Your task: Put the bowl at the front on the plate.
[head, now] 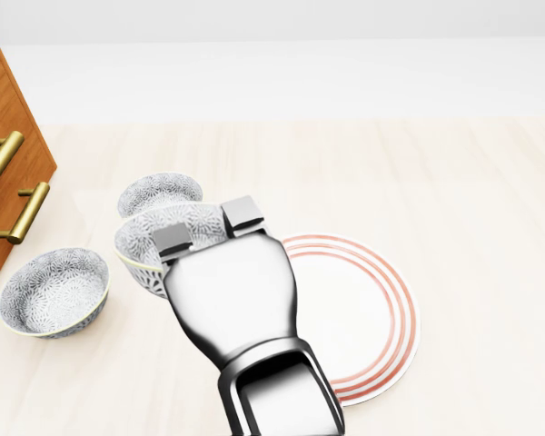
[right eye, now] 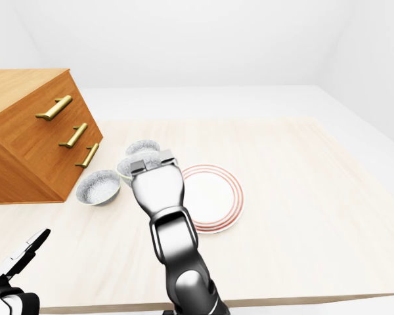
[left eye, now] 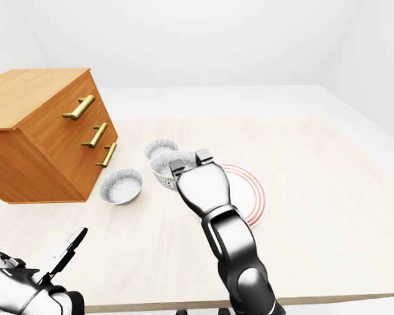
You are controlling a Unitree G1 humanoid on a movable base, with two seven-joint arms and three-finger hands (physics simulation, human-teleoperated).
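Wooden drawers [left eye: 46, 134] beside 3 bowls [head: 54, 291]

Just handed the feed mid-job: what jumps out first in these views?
The right hand fills the middle of the head view, its fingers hooked over the rim of a patterned bowl just left of the red-ringed plate. Two more bowls sit nearby, one above and one at the left, beside the wooden drawer chest. The left hand idles, open, at the left-eye view's bottom left.
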